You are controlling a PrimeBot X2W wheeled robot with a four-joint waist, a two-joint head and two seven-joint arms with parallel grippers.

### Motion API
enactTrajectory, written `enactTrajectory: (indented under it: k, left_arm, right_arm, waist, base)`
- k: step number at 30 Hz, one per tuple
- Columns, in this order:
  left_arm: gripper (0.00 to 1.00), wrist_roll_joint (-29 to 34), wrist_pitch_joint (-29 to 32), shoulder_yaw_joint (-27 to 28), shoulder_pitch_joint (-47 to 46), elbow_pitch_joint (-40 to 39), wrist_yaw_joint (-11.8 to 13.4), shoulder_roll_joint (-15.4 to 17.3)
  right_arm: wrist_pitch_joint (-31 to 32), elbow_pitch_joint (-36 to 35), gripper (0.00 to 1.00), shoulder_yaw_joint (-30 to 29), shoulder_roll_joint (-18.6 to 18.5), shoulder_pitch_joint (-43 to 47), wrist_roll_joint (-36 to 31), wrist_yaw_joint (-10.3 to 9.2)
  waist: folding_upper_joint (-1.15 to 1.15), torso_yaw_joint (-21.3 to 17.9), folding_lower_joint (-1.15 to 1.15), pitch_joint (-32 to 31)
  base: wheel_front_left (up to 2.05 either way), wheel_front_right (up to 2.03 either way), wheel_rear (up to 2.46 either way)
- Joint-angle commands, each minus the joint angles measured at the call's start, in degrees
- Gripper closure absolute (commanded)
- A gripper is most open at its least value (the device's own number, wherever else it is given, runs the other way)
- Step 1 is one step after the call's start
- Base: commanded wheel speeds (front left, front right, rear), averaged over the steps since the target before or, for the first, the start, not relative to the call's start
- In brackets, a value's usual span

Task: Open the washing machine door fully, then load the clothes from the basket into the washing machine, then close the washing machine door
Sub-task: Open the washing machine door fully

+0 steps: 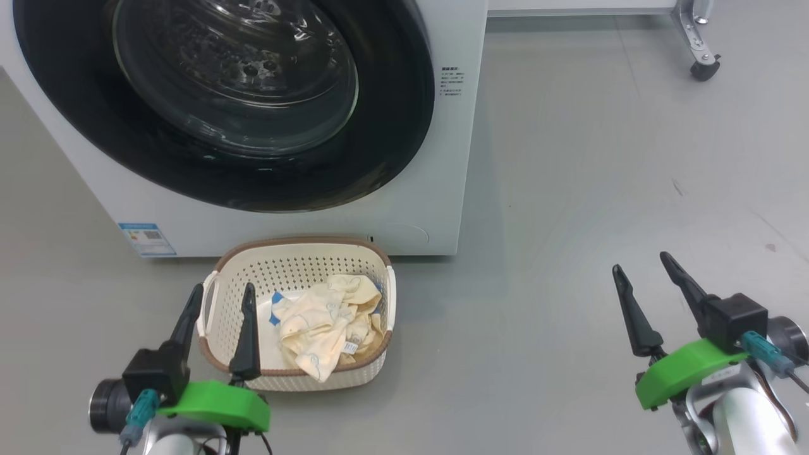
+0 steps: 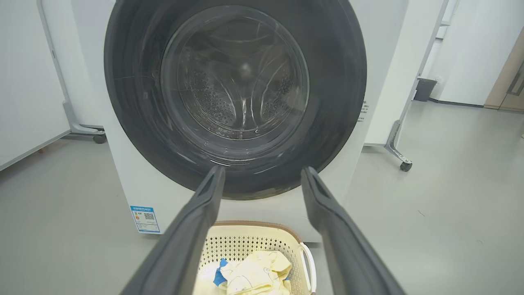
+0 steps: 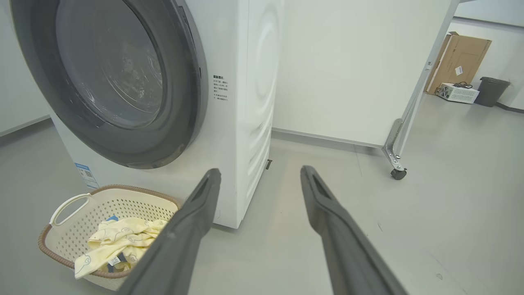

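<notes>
Nearest the robot, the left jaws are hovering wide open and empty by the near left end of the basket (image 1: pixel 297 242). The right jaws are hanging equally wide and empty over bare floor (image 1: pixel 569 189), well apart to the right. The clothes (image 1: pixel 322 322) are lying heaped in the basket, which is sitting on the floor just in front of the washing machine (image 1: pixel 455 158). Beyond it, the door (image 1: pixel 398 145) is sitting shut against the machine's front. So the first step, opening the door, is not yet begun. The next move is probably calling for one arm to rise to the door's rim and find a hold to swing it out. I cannot tell which side is hinged.
</notes>
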Motion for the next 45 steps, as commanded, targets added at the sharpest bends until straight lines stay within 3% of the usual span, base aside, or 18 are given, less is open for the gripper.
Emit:
enactTrajectory:
  k: [1,24,40,43,45]
  left_arm:
    - [0.00,-0.30,-0.82,2.00,-2.05,-1.96,0.04,1.08]
    - [0.00,0.05,-0.82,2.13,-2.65,-2.67,0.04,1.16]
    - [0.00,0.36,-0.82,1.13,-5.88,-6.20,0.04,0.93]
    - [0.00,0.42,-0.82,0.78,-6.60,-6.87,0.04,0.87]
    - [0.00,0.25,-0.82,0.49,-7.38,-7.39,0.04,0.79]
  right_arm:
    - [-0.60,-2.12,0.00,1.38,-0.36,-1.94,0.62,-0.17]
    - [-0.60,-2.93,0.00,1.86,-0.32,-2.38,0.40,-0.17]
    - [-0.60,-4.15,0.00,-1.43,-0.58,-7.67,3.83,-0.17]
    - [-0.60,-4.21,0.05,-2.27,-0.52,-9.45,5.26,-0.17]
    - [-0.60,-4.55,0.23,-3.15,-0.48,-11.74,6.55,-0.17]
  waist:
    - [0.00,0.00,0.00,0.05]
    - [0.00,0.47,0.00,1.51]
    - [0.00,2.64,0.00,8.33]
    - [0.00,3.07,0.00,9.85]
    - [0.00,3.49,0.00,11.32]
  base:
    - [0.52,0.52,-1.03]
    - [0.05,0.05,-0.10]
    - [0.00,0.00,0.00]
    - [0.00,0.00,0.00]
    - [0.00,0.00,0.00]
